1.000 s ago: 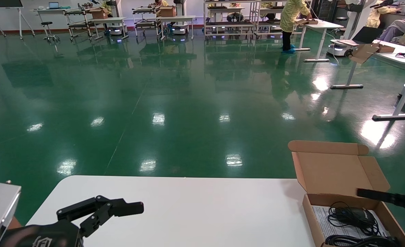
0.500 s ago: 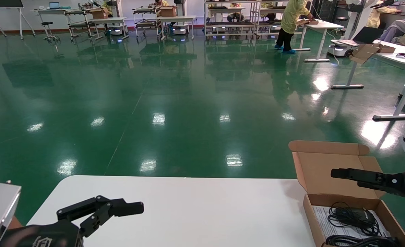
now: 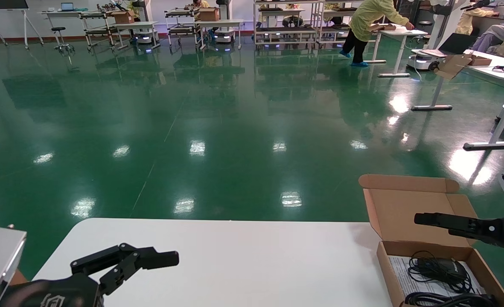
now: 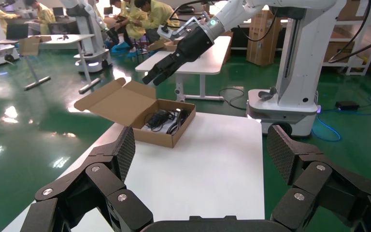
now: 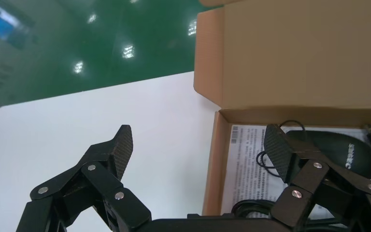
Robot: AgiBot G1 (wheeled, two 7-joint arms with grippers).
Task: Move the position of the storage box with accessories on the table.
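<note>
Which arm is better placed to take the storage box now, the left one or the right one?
The right. Its open right gripper hangs just above the storage box, over its left wall. The left gripper waits open at the table's opposite end, far from the box.

Beyond me a glossy green floor [image 3: 200, 119] stretches to white desks [image 3: 497, 70], shelving carts [image 3: 286, 21] and a yellow-coated worker [image 3: 369, 25].

The storage box [image 4: 162, 126] is seen lid-open on the table [image 4: 212, 169], with the right gripper [image 4: 160, 77] held above it, fingers parted.
</note>
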